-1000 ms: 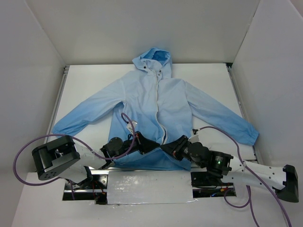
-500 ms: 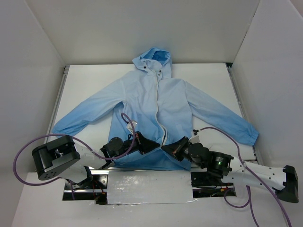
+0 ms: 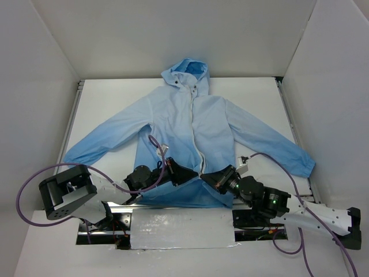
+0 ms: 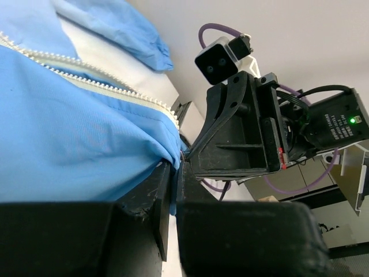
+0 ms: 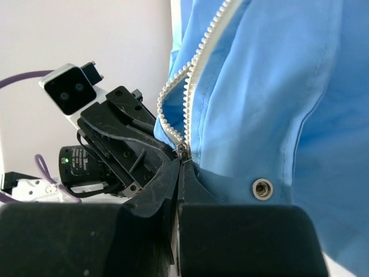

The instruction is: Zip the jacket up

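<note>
**Jacket [image 3: 190, 127] flat on table [image 3: 115, 92], zipper [image 3: 196, 141] joined only at the foot**

A pale blue hooded jacket lies spread front-up on a white table. Its hood points to the far side and both sleeves are stretched outward. It fills most of the table, and its hem [image 3: 173, 201] lies at the near edge, just ahead of the arm bases.

Both arms reach in low to the middle of the hem. The left gripper [image 3: 185, 173] and right gripper [image 3: 209, 176] face each other, nearly touching, on either side of the front opening.

In the left wrist view, the left gripper's fingers are pressed together with a fold of blue fabric pinched between them at the corner of the front panel. In the right wrist view, the right gripper's fingers are likewise closed on the metal slider's pull, right at the lowest zipper teeth.

The white zipper runs as a thin line from hem to collar. Both wrist views show its two rows of teeth separate and spreading apart just above the grippers. From overhead it is too fine to tell whether any part higher up is closed. A small metal snap [image 5: 263, 187] sits on the panel beside the right gripper.

The task looks to be at an early stage. The fabric at the zipper's foot and the slider's pull are held, and the bottom ends are already mated. Drawing the slider up the whole front appears to be left to do.
</note>
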`<act>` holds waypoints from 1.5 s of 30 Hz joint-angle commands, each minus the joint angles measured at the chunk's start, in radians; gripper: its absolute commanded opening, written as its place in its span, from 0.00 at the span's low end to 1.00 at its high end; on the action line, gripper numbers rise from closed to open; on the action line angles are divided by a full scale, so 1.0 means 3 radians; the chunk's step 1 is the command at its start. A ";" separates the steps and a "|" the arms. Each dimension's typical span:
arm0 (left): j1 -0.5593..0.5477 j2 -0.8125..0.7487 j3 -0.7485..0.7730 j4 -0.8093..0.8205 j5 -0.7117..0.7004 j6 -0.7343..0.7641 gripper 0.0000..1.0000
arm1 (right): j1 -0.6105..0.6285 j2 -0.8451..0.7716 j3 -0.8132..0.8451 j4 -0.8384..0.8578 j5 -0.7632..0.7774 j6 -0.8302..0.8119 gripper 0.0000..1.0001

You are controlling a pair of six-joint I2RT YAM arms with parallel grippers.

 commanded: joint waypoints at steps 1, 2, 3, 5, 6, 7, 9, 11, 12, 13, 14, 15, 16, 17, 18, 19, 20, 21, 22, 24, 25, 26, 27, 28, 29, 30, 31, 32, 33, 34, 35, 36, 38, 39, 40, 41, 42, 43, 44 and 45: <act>-0.0034 -0.0035 0.0152 0.1255 0.0348 0.0068 0.00 | 0.0020 -0.0103 -0.0023 0.0275 0.0352 -0.0266 0.00; -0.0034 -0.0029 0.0183 0.1108 0.0374 0.0088 0.00 | 0.0015 -0.0119 -0.0028 0.0403 0.0347 -0.0368 0.00; -0.0034 -0.0029 0.0239 0.1056 0.0409 0.0108 0.00 | 0.0010 -0.0134 -0.0018 0.0409 0.0357 -0.0379 0.00; -0.0034 -0.0045 0.0280 0.0908 0.0415 0.0139 0.00 | 0.0015 -0.0129 0.0002 0.0486 0.0337 -0.0496 0.00; -0.0034 -0.0055 0.0290 0.0861 0.0390 0.0155 0.00 | 0.0015 -0.0088 0.0012 0.0481 0.0322 -0.0502 0.00; -0.0034 -0.0080 0.0285 0.0805 0.0364 0.0170 0.00 | 0.0015 -0.0053 0.0048 0.0420 0.0306 -0.0492 0.00; -0.0034 -0.0137 0.0311 0.0687 0.0364 0.0201 0.00 | 0.0010 0.0106 0.0109 0.0323 0.0265 -0.0421 0.00; -0.0034 -0.0213 0.0387 0.0403 0.0364 0.0247 0.00 | 0.0010 0.0178 0.0079 0.0373 0.0154 -0.0491 0.00; -0.0034 -0.0244 0.0408 0.0289 0.0349 0.0267 0.00 | 0.0010 0.0163 -0.0027 0.0469 0.0097 -0.0527 0.00; -0.0034 -0.0305 0.0423 0.0187 0.0328 0.0303 0.00 | 0.0010 0.0117 -0.0099 0.0729 0.0036 -0.0558 0.00; -0.0034 -0.0331 0.0418 0.0054 0.0232 0.0308 0.00 | 0.0005 -0.0010 -0.0171 0.0812 0.0005 -0.0543 0.00; -0.0034 -0.0351 0.0403 0.0038 0.0211 0.0313 0.00 | 0.0005 -0.0077 -0.0263 0.0823 0.0030 -0.0503 0.00; -0.0034 -0.0377 0.0393 0.0032 0.0210 0.0354 0.00 | 0.0010 -0.0149 -0.0279 0.0732 0.0081 -0.0457 0.00; -0.0034 -0.0382 0.0423 0.0012 0.0266 0.0374 0.00 | 0.0005 -0.0271 -0.0274 0.0640 0.0198 -0.0421 0.00; -0.0034 -0.0387 0.0444 -0.0104 0.0292 0.0395 0.00 | 0.0010 -0.0338 -0.0259 0.0558 0.0249 -0.0390 0.00; -0.0044 -0.0387 0.0464 -0.0146 0.0307 0.0420 0.00 | 0.0015 -0.0404 -0.0259 0.0426 0.0295 -0.0370 0.00; -0.0049 -0.0382 0.0459 -0.0157 0.0308 0.0421 0.00 | 0.0005 -0.0532 -0.0254 0.0394 0.0326 -0.0369 0.00; -0.0059 -0.0367 0.0449 -0.0137 0.0302 0.0416 0.00 | 0.0010 -0.0594 -0.0253 0.0394 0.0377 -0.0374 0.00; -0.0059 -0.0342 0.0439 -0.0101 0.0292 0.0395 0.00 | 0.0005 -0.0650 -0.0248 0.0394 0.0383 -0.0369 0.00; -0.0059 -0.0306 0.0403 -0.0055 0.0246 0.0390 0.00 | 0.0010 -0.0742 -0.0208 0.0460 0.0322 -0.0400 0.00; -0.0059 -0.0300 0.0388 -0.0029 0.0226 0.0385 0.00 | 0.0010 -0.0737 -0.0192 0.0455 0.0301 -0.0375 0.00; -0.0059 -0.0295 0.0367 -0.0004 0.0216 0.0380 0.00 | 0.0005 -0.0727 -0.0157 0.0445 0.0266 -0.0364 0.00; -0.0059 -0.0295 0.0362 0.0007 0.0180 0.0364 0.00 | 0.0005 -0.0717 -0.0151 0.0521 0.0199 -0.0440 0.00; -0.0059 -0.0290 0.0362 -0.0013 0.0165 0.0359 0.00 | 0.0015 -0.0682 -0.0156 0.0552 0.0158 -0.0456 0.00; -0.0059 -0.0300 0.0372 -0.0029 0.0144 0.0354 0.00 | 0.0010 -0.0661 -0.0202 0.0583 0.0122 -0.0471 0.00; -0.0059 -0.0321 0.0372 -0.0054 0.0124 0.0344 0.00 | 0.0010 -0.0651 -0.0233 0.0654 0.0092 -0.0487 0.00; -0.0059 -0.0331 0.0382 -0.0085 0.0068 0.0334 0.00 | 0.0010 -0.0610 -0.0268 0.0705 0.0026 -0.0487 0.00; -0.0059 -0.0341 0.0382 -0.0176 0.0027 0.0308 0.00 | 0.0010 -0.0594 -0.0319 0.0771 -0.0016 -0.0512 0.00; -0.0059 -0.0356 0.0377 -0.0218 -0.0009 0.0293 0.00 | 0.0010 -0.0584 -0.0457 0.0873 -0.0082 -0.0553 0.00; -0.0059 -0.0387 0.0372 -0.0264 -0.0106 0.0267 0.00 | 0.0010 -0.0544 -0.0524 0.1087 -0.0204 -0.0604 0.00; -0.0059 -0.0408 0.0357 -0.0350 -0.0147 0.0247 0.00 | 0.0010 -0.0513 -0.0631 0.1155 -0.0256 -0.0604 0.00; -0.0059 -0.0433 0.0352 -0.0371 -0.0178 0.0226 0.00 | 0.0010 -0.0492 -0.0677 0.1292 -0.0307 -0.0645 0.00; -0.0059 -0.0459 0.0352 -0.0509 -0.0244 0.0191 0.00 | 0.0010 -0.0436 -0.0769 0.1365 -0.0414 -0.0661 0.00; -0.0059 -0.0474 0.0357 -0.0550 -0.0245 0.0175 0.00 | 0.0010 -0.0436 -0.0770 0.1446 -0.0440 -0.0681 0.00; -0.0059 -0.0474 0.0362 -0.0581 -0.0245 0.0165 0.00 | 0.0010 -0.0456 -0.0770 0.1447 -0.0440 -0.0701 0.00; -0.0065 -0.0469 0.0362 -0.0591 -0.0245 0.0160 0.00 | 0.0010 -0.0476 -0.0770 0.1437 -0.0410 -0.0697 0.00; -0.0060 -0.0444 0.0352 -0.0536 -0.0245 0.0155 0.00 | 0.0010 -0.0507 -0.0770 0.1356 -0.0374 -0.0702 0.00; -0.0059 -0.0418 0.0337 -0.0485 -0.0245 0.0114 0.00 | 0.0005 -0.0578 -0.0770 0.1254 -0.0288 -0.0712 0.00; -0.0059 -0.0418 0.0326 -0.0484 -0.0245 0.0114 0.00 | 0.0005 -0.0630 -0.0770 0.1253 -0.0241 -0.0732 0.00; -0.0059 -0.0393 0.0321 -0.0444 -0.0245 0.0073 0.00 | 0.0010 -0.0676 -0.0765 0.1167 -0.0195 -0.0783 0.00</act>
